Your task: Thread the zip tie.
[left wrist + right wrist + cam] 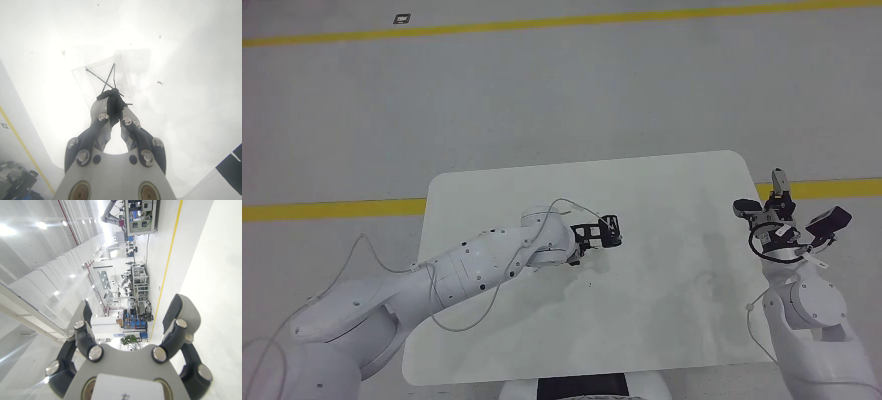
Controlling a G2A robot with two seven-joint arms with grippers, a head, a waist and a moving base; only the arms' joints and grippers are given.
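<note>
A thin black zip tie (96, 76) is bent into a loop whose two strands cross just past my left gripper (113, 94). That gripper is shut on the zip tie near its lower bend. The tie's small head (86, 69) points away over a clear plastic plate (81, 83) lying on the white table (672, 200). In the top view the left gripper (607, 232) sits near the table's middle. My right gripper (130, 306) is open and holds nothing, raised at the table's right edge (767, 205) and facing out into the room.
Small dark specks (159, 82) dot the white tabletop around the plate. Yellow floor lines (332, 210) run behind the table. Machinery racks (140, 217) stand far off in the hall.
</note>
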